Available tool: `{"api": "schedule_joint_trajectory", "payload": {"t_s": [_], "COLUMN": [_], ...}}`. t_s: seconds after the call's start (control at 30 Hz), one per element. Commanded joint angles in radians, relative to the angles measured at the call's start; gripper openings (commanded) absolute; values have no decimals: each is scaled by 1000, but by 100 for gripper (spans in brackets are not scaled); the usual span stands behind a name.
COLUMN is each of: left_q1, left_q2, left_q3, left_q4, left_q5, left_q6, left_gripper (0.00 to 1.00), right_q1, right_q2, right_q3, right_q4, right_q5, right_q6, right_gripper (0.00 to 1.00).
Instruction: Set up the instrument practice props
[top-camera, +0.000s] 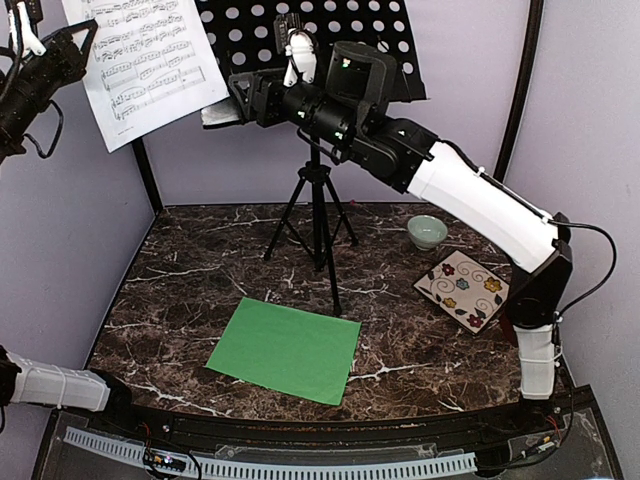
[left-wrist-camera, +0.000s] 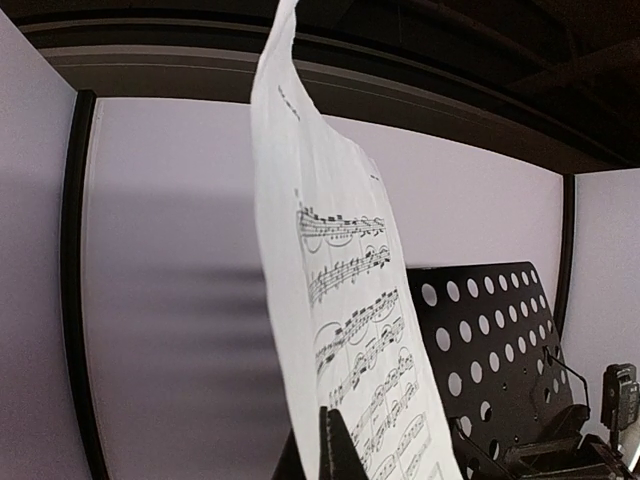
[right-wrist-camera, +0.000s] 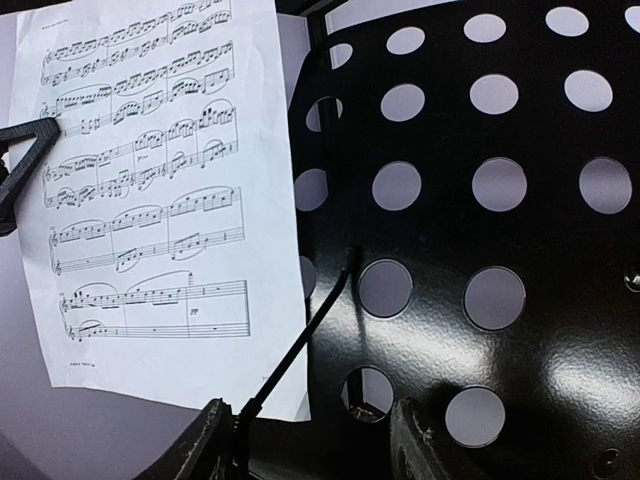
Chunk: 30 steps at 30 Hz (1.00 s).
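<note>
Lilac walls back the white music sheet, raised just left of the black music stand and pinched at its edge by the left gripper. The right gripper sits at the stand's lower left corner, fingers spread apart. On the marble table the green sheet lies flat before the stand's legs.
</note>
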<state>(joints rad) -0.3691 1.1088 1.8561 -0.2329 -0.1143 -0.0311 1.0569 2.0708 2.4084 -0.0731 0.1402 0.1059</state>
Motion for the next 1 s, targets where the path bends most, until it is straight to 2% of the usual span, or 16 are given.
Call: {"api": "schedule_joint_trajectory", "payload": {"t_s": [0.0, 0.23, 0.5, 0.6, 0.73, 0.97], "left_q1": [4, 5, 5, 4, 5, 4], "left_q2": [-13, -9, 2, -2, -8, -10], "left_q3": [-7, -16, -42, -54, -67, -74], "left_q4": [49, 61, 100, 112, 120, 132], "left_q5": [-14, 12, 74, 91, 100, 113], "left_q6": [23, 13, -21, -29, -33, -41], "left_gripper": [0, 0, 0, 0, 0, 0], "right_q1": [13, 15, 22, 26, 34, 59], "right_q2": [4, 21, 54, 57, 35, 42], "right_q3": [-7, 3, 37, 36, -2, 3], "right_q4": [93, 112, 125, 128, 160, 186], "right_q5": [39, 51, 91, 102, 87, 79], "right_q6": [-20, -22, -24, -30, -22, -27], "right_gripper": [54, 53, 40, 39, 46, 52]}}
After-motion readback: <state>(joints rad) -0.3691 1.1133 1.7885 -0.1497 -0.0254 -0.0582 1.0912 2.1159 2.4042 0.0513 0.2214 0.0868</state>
